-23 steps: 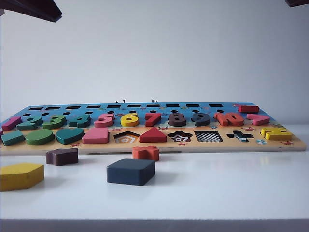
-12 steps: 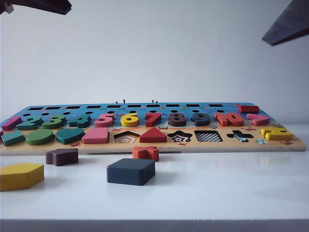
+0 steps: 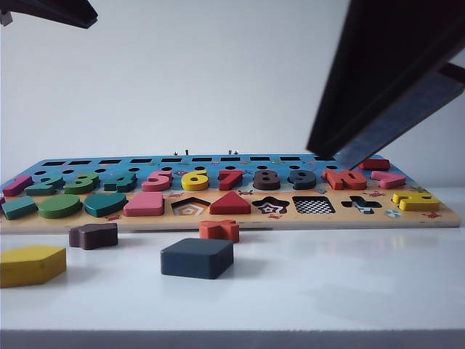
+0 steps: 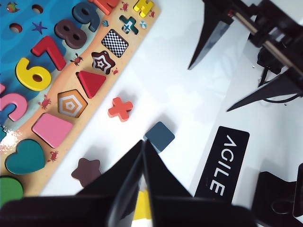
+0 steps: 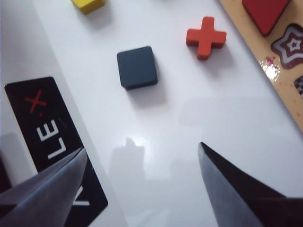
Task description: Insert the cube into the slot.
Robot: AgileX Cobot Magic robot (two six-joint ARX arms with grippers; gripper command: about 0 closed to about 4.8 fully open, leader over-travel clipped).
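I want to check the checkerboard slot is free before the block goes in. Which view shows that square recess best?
The left wrist view: the square checkerboard-floored recess shows whole from above, nothing in it. The exterior view sees it only at a shallow angle. The right wrist view catches just a corner.

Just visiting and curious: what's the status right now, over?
Right gripper fingers wide open above the table, empty. Left gripper fingers shut, empty. Cube loose on the table, slot vacant. Orange cross lies between them.
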